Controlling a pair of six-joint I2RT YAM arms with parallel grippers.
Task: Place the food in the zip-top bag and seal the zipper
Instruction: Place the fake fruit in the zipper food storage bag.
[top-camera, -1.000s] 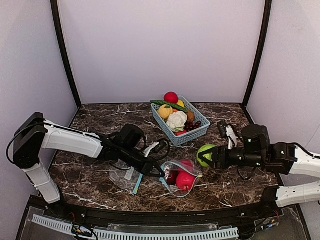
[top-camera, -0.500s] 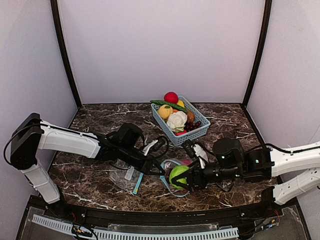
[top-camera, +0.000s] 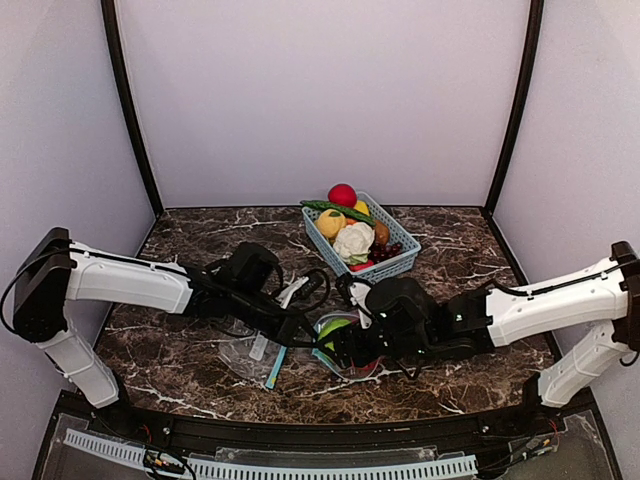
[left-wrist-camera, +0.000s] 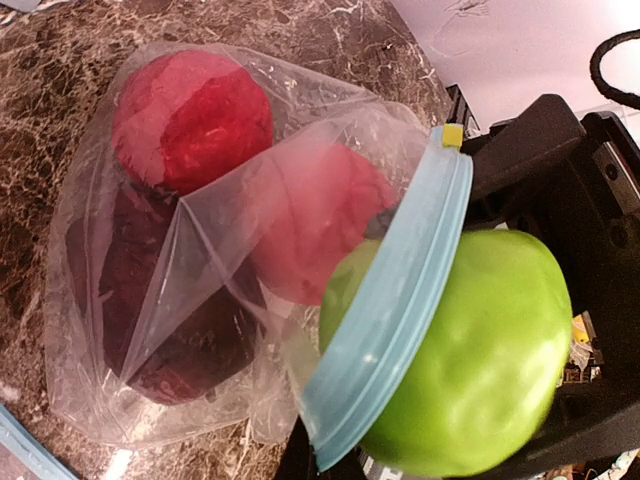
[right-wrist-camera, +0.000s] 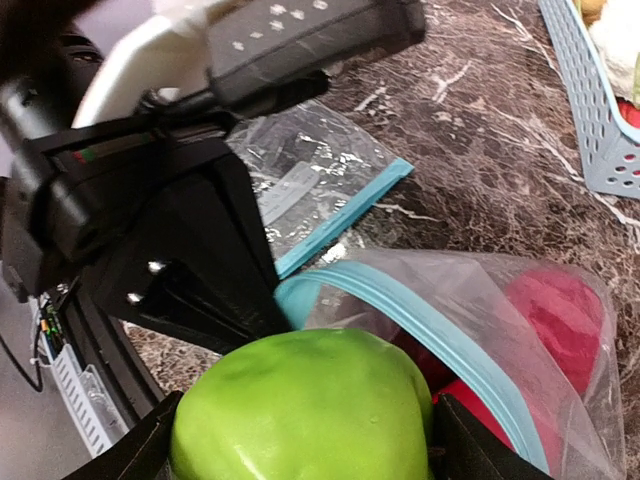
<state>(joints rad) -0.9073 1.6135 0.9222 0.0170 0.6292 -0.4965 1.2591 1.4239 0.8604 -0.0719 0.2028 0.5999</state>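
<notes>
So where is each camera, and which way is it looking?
Top external: high behind the arms, looking down at the table; both arms show, left gripper pinching the bag, right gripper holding the green apple.
Left wrist: on the left arm, looking into the bag's mouth; almost none of its own gripper shows.
Right wrist: behind the apple, facing the left gripper; its own fingers flank the apple.
Shared: both wrist views show the apple at the blue zipper.

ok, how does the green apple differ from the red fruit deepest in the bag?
The glossy green toy apple is partway through the clear zip-top bag's blue mouth; the round red toy fruit lies fully inside. The green apple sits in the right claw; the red fruit lies free. Both glossy, rounded.
</notes>
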